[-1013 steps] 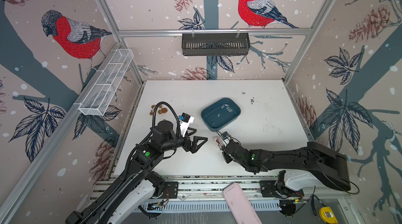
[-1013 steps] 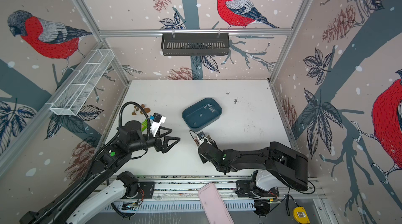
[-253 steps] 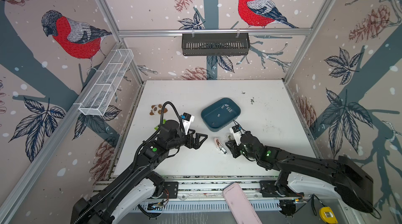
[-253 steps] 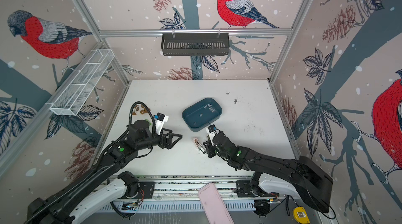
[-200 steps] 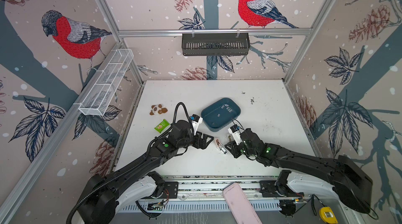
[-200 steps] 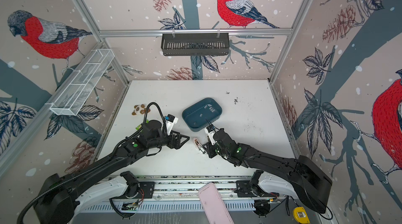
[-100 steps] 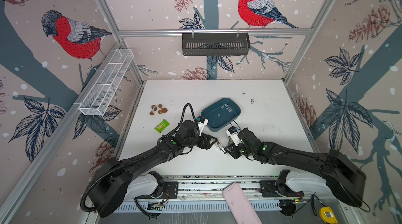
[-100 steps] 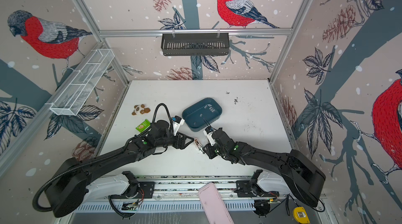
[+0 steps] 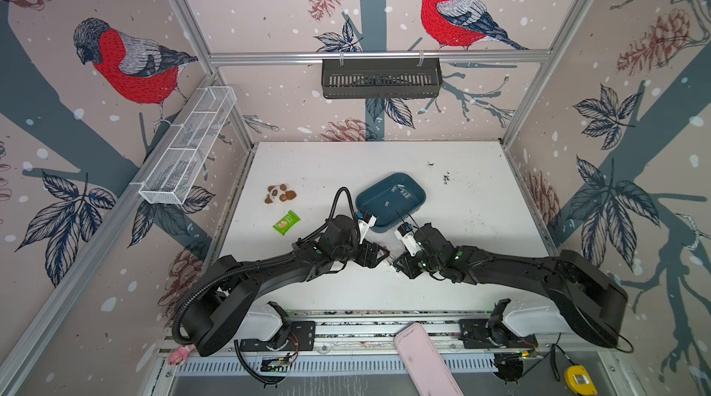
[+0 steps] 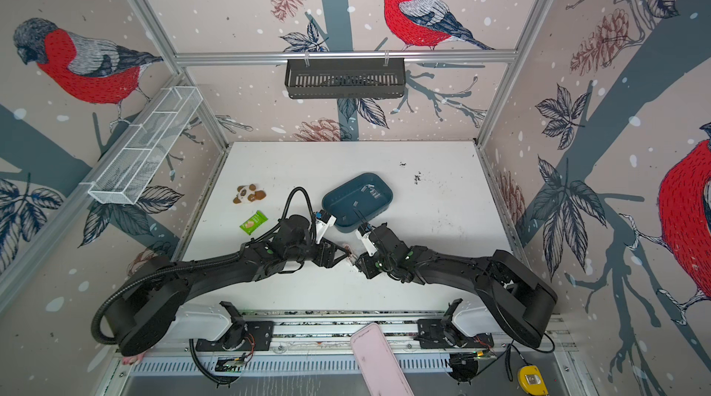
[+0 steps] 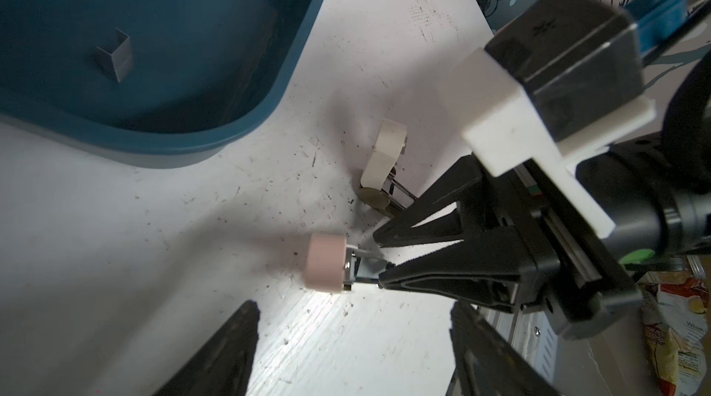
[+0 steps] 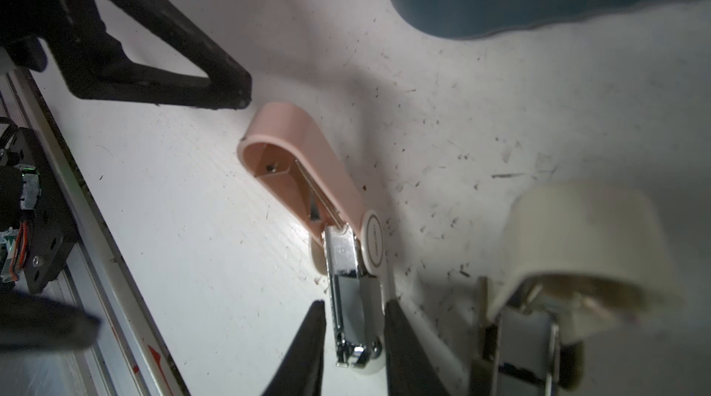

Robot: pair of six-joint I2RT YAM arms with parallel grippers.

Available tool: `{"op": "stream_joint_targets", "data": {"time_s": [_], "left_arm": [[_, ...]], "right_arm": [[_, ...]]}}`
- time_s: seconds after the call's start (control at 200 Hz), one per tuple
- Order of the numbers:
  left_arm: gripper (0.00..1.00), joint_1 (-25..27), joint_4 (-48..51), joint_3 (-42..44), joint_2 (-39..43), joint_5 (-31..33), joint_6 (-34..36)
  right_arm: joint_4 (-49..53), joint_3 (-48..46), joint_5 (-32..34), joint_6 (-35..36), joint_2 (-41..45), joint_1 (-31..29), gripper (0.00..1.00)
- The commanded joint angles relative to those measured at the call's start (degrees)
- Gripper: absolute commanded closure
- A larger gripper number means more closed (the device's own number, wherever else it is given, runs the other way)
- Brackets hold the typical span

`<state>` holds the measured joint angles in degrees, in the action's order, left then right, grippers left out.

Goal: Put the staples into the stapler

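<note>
Pink plastic stapler (image 12: 304,167), rounded lid swung open and chrome magazine bare, lies on scuffed white table (image 11: 115,259), near side of blue tray (image 11: 231,136). R gripper (image 12: 354,303) pinches the magazine. L gripper (image 11: 354,305) spread wide, one tip by lid end. Cream stapler (image 11: 384,151) sits closer to tray. Staples (image 11: 117,57): grey folded strips inside tray.

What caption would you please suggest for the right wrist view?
Opened pink stapler held by its metal base in the right gripper, a cream stapler alongside.

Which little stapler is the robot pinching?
The pink stapler: its metal part sits between the fingers of the right gripper. The cream stapler lies beside it, outside them.
</note>
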<state>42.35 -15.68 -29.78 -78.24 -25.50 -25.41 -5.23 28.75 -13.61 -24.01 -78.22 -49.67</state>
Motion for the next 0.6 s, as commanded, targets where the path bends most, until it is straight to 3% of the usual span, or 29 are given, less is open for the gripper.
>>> {"op": "stream_joint_targets", "data": {"time_s": [0.0,0.265,0.595], "left_arm": [[0.22,0.1,-3.9,-0.93,-1.33,-1.31,1.17],[0.25,0.1,-4.83,-1.14,-2.53,-1.73,1.24],[0.3,0.19,-5.31,-0.97,-3.23,-1.93,0.97]], "right_arm": [[-1.44,0.77,-0.1,0.8,-0.89,0.4,0.71],[-2.06,0.95,-1.71,1.25,-2.55,0.58,0.71],[-2.93,0.78,-3.71,1.42,-2.82,0.63,0.8]]}}
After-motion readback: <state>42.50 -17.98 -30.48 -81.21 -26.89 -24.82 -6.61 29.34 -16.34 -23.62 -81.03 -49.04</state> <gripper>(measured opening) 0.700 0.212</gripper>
